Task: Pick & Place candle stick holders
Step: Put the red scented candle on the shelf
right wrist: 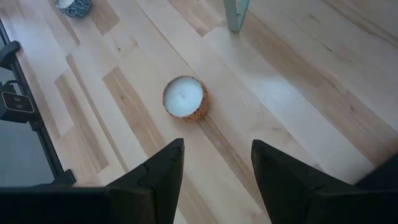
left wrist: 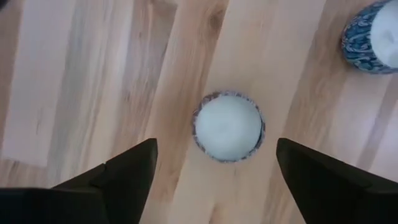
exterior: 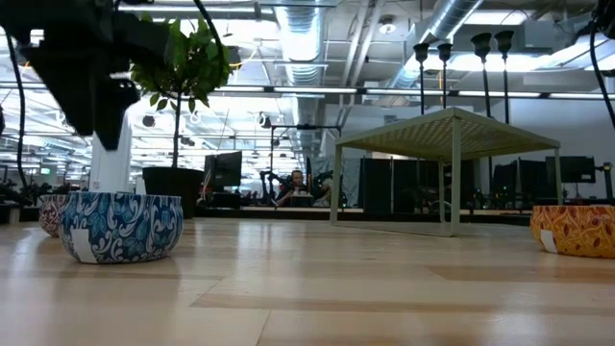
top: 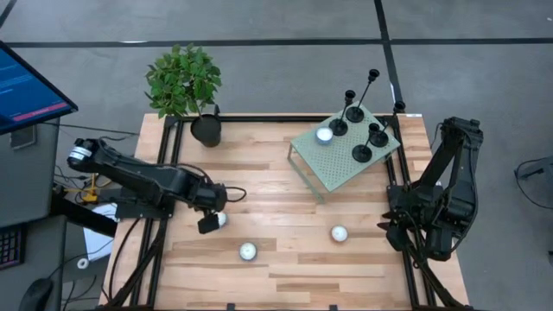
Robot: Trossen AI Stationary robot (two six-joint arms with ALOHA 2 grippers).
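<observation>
Several matte-black candle stick holders (top: 361,130) stand upright by their disc bases on a pale green slatted stand (top: 337,168) at the table's far right; the low view shows the holders' cups (exterior: 461,43) above the stand's top. My left gripper (top: 212,222) hovers open at the table's left over a white tealight (left wrist: 227,127) in a patterned cup; its fingers stand on either side of it, apart from it. My right gripper (top: 396,226) waits open at the right edge, holding nothing.
A white tealight (top: 324,134) sits on the stand among the holders. Two more tealights lie on the wood: a blue-patterned one (top: 248,251) near the front and an orange-patterned one (right wrist: 185,98) right of centre. A potted plant (top: 206,130) stands at the far left.
</observation>
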